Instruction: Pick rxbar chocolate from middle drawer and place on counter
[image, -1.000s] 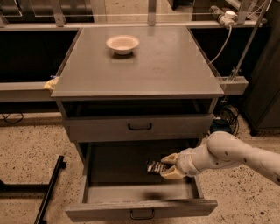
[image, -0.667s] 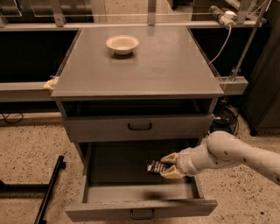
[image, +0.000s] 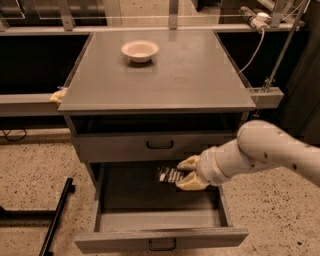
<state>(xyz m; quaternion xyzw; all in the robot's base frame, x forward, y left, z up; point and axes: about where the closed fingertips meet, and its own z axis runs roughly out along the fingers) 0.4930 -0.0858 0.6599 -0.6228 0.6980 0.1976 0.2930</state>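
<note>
Camera view, looking down on the cabinet from the front. Counter (image: 200, 75) fills the upper middle of the frame: flat grey top, matte. Cream round bowl (image: 140, 50) stands on it toward the upper left, upright, well apart from everything else. Below the counter's front edge is a dark gap, then a closed grey drawer front (image: 115, 147) with a small black handle (image: 160, 145) at its centre. Under that, the middle drawer (image: 125, 239) is pulled out toward the bottom of the frame, its grey tray open to view and its own black handle (image: 162, 245) on the front wall at the bottom edge. White arm (image: 270, 150) enters from the right edge and reaches left and down over the open drawer. Gripper (image: 184, 173) is over the drawer, at its back right part, just under the closed drawer front; yellowish fingers (image: 189, 162), one above and one below, pointing left. Rxbar chocolate (image: 169, 175), black wrapper with pale printed lines, is held up over the drawer with its right end between the two fingers; jaws are clenched on that end, grasping the bar. The bar is raised off the drawer floor. Speckled floor (image: 35, 165) shows to the left and right of the cabinet. Black bar (image: 55, 220) lies on the floor at lower left. Pale cable (image: 252, 47) hangs at upper right, beside the counter's right edge.
</note>
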